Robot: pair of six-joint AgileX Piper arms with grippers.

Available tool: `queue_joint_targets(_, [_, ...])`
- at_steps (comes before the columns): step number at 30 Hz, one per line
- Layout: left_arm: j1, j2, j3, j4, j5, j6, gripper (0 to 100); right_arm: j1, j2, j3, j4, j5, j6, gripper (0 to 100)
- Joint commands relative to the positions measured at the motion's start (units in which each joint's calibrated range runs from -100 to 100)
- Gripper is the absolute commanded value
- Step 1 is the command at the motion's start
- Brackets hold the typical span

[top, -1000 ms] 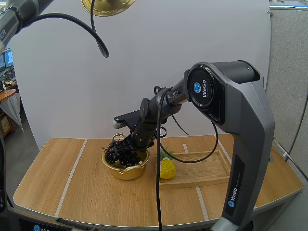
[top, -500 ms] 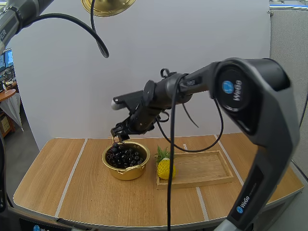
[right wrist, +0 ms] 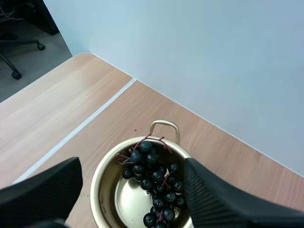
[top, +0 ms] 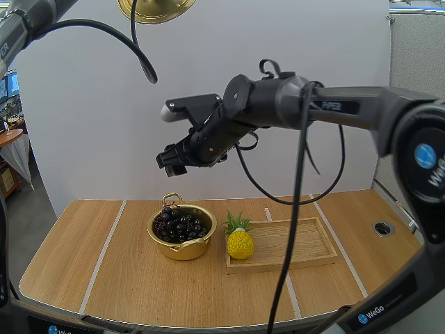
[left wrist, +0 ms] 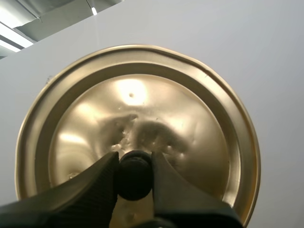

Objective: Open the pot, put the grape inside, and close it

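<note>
Grapes [top: 179,224] lie inside the gold pot [top: 182,250] on the table [top: 104,278]. Above it hangs the right tool [top: 170,161], fingers spread and empty. High overhead, the left tool [left wrist: 134,161] pinches the lid [left wrist: 142,109] by its knob [left wrist: 134,179]; it should lower the lid level, centred on the rim.

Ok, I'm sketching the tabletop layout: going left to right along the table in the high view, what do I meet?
A round gold metal pot holding the dark grape bunch → yellow toy pineapple → shallow rectangular wooden tray.
</note>
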Motion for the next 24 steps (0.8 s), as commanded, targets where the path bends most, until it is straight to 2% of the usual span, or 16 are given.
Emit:
queue_joint_targets(1, [-0.05, -0.3, -0.5, 0.1, -1.9, -0.6, 0, 0.1, -2.9, -0.2, 0.6, 1.9, 0.1, 100])
queue_joint_targets(4, [-0.05, -0.3, -0.5, 0.1, -1.9, -0.6, 0, 0.1, -4.1, -0.2, 0.6, 3.6, 0.1, 100])
queue_joint_targets(8, [-0.05, -0.3, -0.5, 0.1, -1.9, -0.6, 0, 0.1, -5.6, -0.2, 1.4, 6.6, -0.2, 52])
queue_joint_targets(11, [-0.05, -0.3, -0.5, 0.1, -1.9, -0.6, 0, 0.1, -6.2, -0.2, 1.3, 8.5, -0.2, 7])
queue_joint_targets(12, [-0.05, -0.3, -0.5, 0.1, -1.9, -0.6, 0, 0.1, -6.3, -0.2, 1.3, 9.4, -0.2, 0])
queue_joint_targets(17, [-0.05, -0.3, -0.5, 0.1, -1.9, -0.6, 0, 0.1, -6.9, 0.0, 1.5, 11.9, -0.2, 0])
queue_joint_targets(24, [-0.05, -0.3, -0.5, 0.1, -1.9, -0.6, 0, 0.1, -15.3, 4.2, 1.8, 11.9, -0.1, 0])
